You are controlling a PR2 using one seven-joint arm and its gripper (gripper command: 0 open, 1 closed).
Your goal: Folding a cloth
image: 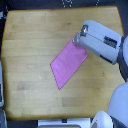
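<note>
Pink cloth point(68, 64) spread flat near the middle of a wooden table point(30, 40), a slanted four-sided shape with its pointed end aimed toward the near edge. No readable writing or labels anywhere. White robot arm point(104, 42) reaching in from the exterior view's right, angled down toward the cloth's far right corner. Gripper point(77, 40) sitting at that corner, touching or just above it; fingers too blurred to tell whether clenched or released. Bare wood open on the left, far side and near side of the cloth. Table edges visible all around, pale robot parts point(117, 107) at the near right.
</note>
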